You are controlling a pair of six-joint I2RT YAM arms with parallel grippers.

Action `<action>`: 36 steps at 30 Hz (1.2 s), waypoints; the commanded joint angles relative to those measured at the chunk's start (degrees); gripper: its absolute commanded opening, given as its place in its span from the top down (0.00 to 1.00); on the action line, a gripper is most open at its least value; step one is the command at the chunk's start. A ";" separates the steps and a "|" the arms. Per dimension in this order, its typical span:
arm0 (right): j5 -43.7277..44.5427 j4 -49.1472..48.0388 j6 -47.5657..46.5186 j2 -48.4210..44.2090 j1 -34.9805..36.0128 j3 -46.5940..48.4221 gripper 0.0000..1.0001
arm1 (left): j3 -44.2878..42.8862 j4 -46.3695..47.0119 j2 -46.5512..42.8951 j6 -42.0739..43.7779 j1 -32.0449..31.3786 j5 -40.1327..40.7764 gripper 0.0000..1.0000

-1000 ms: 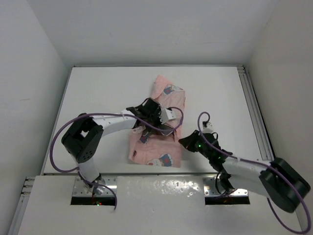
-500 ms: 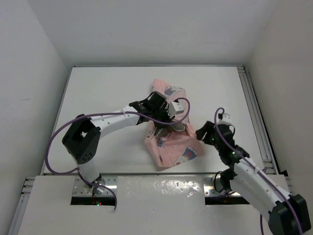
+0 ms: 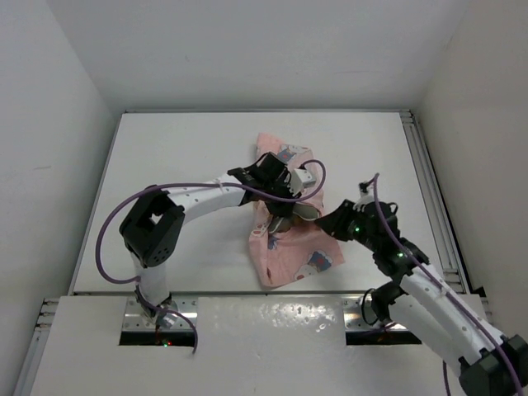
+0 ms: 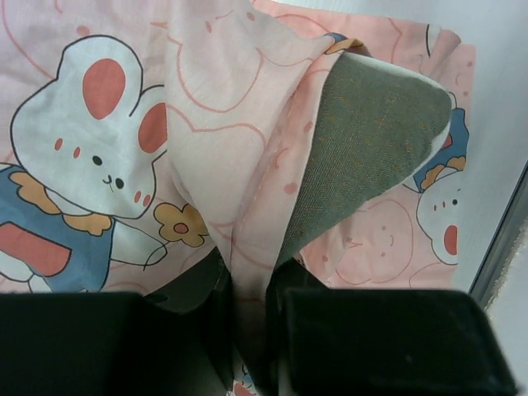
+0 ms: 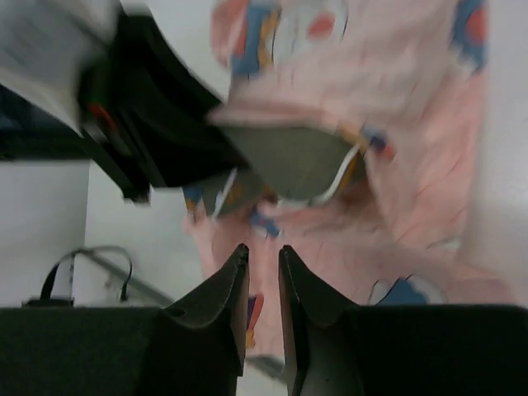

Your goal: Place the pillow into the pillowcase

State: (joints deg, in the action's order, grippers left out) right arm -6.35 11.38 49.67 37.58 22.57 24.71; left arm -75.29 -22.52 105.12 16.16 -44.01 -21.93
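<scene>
The pink rabbit-print pillowcase (image 3: pixel 290 247) lies crumpled in the middle of the white table. My left gripper (image 3: pixel 285 202) is over its middle, shut on a raised fold of the pink fabric (image 4: pixel 247 289). One corner of the olive-grey pillow (image 4: pixel 363 140) pokes out of the fabric just beyond that fold. Another part of the pillow shows in the opening beside my left gripper. My right gripper (image 3: pixel 332 227) hovers at the pillowcase's right edge. Its jaws (image 5: pixel 262 256) are nearly together with nothing between them. They point at the pillow corner (image 5: pixel 289 161) with its pale seam and at the pillowcase (image 5: pixel 396 91).
The table (image 3: pixel 165 173) is walled in by white panels at the back and both sides. A metal rail (image 3: pixel 429 190) runs along its right edge. The left arm (image 3: pixel 190 206) and its purple cable arch across the left half.
The left gripper has carried the bunched pillowcase to the right and slightly away from me. The right gripper has risen near the pillowcase's right edge.
</scene>
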 commanded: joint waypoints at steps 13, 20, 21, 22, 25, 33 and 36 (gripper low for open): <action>18.12 -28.08 31.88 26.47 20.94 -6.35 0.49 | -4.87 2.22 0.70 -0.34 -0.46 -2.50 1.00; 18.13 -28.07 39.53 35.44 20.94 -4.76 0.49 | -4.34 3.10 0.70 -0.96 -0.20 -1.36 1.00; 18.56 -28.51 40.84 35.80 20.94 -4.76 0.49 | -4.26 3.10 0.61 -0.96 -0.20 -1.01 1.00; 18.74 -28.95 41.21 36.33 20.85 -4.58 0.49 | -4.17 3.10 0.61 -0.96 -0.03 -0.40 1.00; 18.66 -28.60 41.12 38.26 20.41 -3.01 0.50 | -4.43 2.58 0.53 0.18 0.50 0.57 1.00; 16.19 -29.48 42.88 45.81 18.57 -0.37 0.50 | -1.18 -1.73 -0.53 7.66 0.68 0.67 1.00; 13.13 -31.23 45.15 50.63 17.60 0.34 0.55 | -1.53 -1.56 -0.44 7.22 0.68 -0.04 1.00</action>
State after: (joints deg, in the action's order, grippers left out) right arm 8.97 -17.04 91.50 84.23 41.25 23.03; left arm -76.71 -24.97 106.19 22.04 -43.64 -20.69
